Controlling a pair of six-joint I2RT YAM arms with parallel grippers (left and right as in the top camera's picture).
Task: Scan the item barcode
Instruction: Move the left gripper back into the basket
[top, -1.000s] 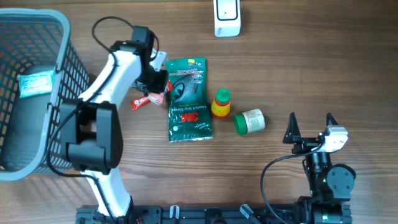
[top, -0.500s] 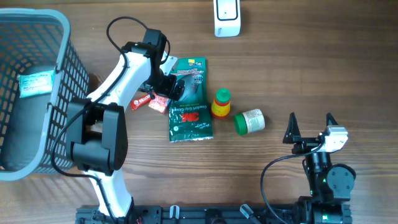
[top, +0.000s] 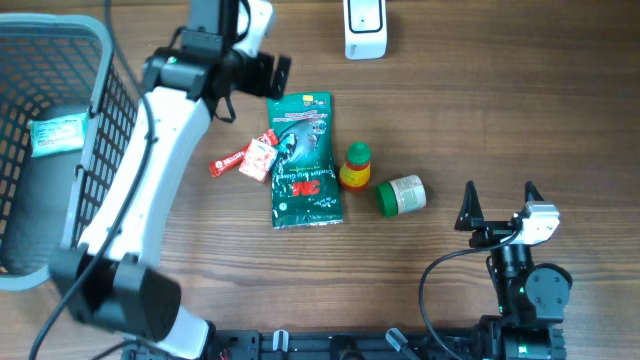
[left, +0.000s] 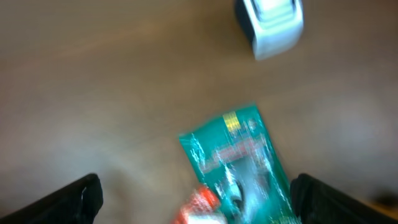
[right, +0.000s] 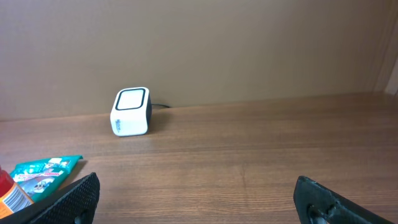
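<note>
The left gripper (left: 196, 190) is open wide and holds nothing. It hangs above the bench (top: 520, 100), near the far end of the green packet (top: 305, 160). Its own view is blurry.

The small red packet (top: 245, 160) lies flat on the bench and touches the left edge of the green packet. On the other side of the green packet stands a little yellow and red bottle (top: 355, 167) with a green cap. Just beside it, a white jar (top: 402, 195) with a green lid lies on its side.

The white scanner (top: 365, 28) sits at the far edge, apart from the packets. A grey basket (top: 100, 30) is at the far left.

The right gripper (top: 498, 208) is open wide too and holds nothing. It is near the jar.
</note>
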